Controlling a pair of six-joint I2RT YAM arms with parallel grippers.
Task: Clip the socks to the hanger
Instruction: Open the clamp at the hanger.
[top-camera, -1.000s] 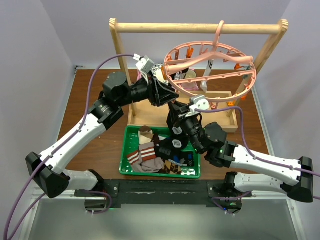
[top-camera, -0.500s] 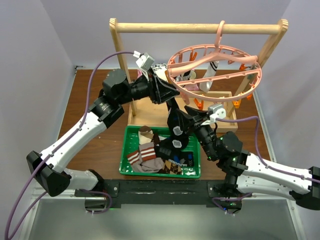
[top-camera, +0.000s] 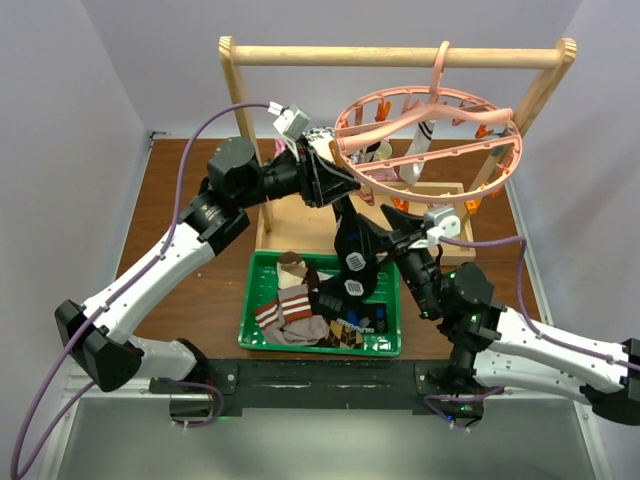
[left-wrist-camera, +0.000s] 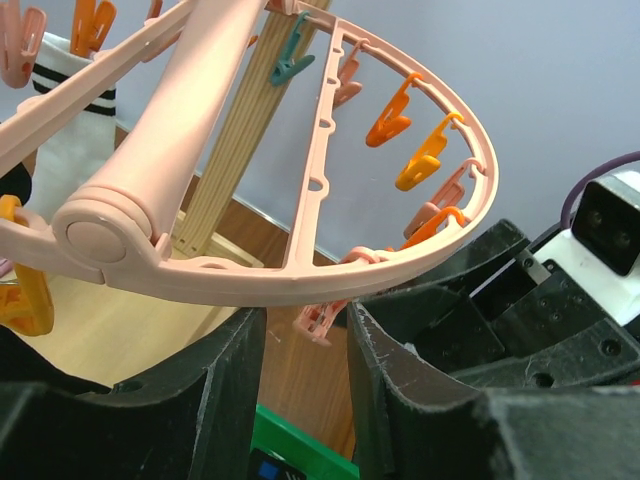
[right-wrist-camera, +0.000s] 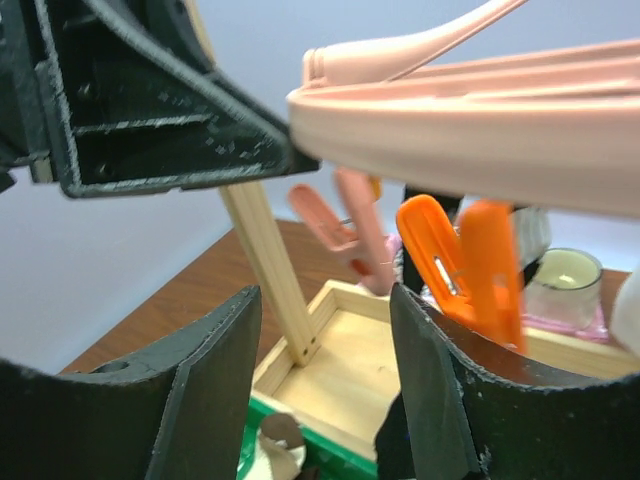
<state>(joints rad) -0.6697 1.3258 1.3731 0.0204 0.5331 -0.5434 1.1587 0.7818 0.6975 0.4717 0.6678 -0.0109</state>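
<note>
The hanger (left-wrist-camera: 190, 130) is hooked over the top bar of the wooden rack (top-camera: 400, 55) at about 1 o'clock on the table, its pink ring tilted, with orange and pink clips dangling all round the rim. A white sock with dark stripes (left-wrist-camera: 60, 150) hangs under it.

The left gripper (left-wrist-camera: 305, 315) is up at the ring's 9 o'clock edge. Its fingers stand a narrow gap apart with the rim lying across their tips, and a small pink clip (left-wrist-camera: 318, 322) hangs loose in that gap, not squeezed.

The right gripper (right-wrist-camera: 326, 300) sits just under the rim at about 7 o'clock, pointing roughly sideways. Its fingers are spread wide with nothing between them. An orange clip (right-wrist-camera: 470, 270) hangs just above its right-hand finger.

A black patterned sock (top-camera: 352, 265) trails down from below that same edge toward the green bin (top-camera: 248, 310). Its top is hidden behind the two grippers, so I cannot tell what holds it.

The bin sits at 6 o'clock, close to the arm bases, and the other socks are heaped in it – a brown one with white stripes (top-camera: 283, 305) at its 8 o'clock corner and an argyle one (top-camera: 345, 330) toward 5 o'clock.
</note>
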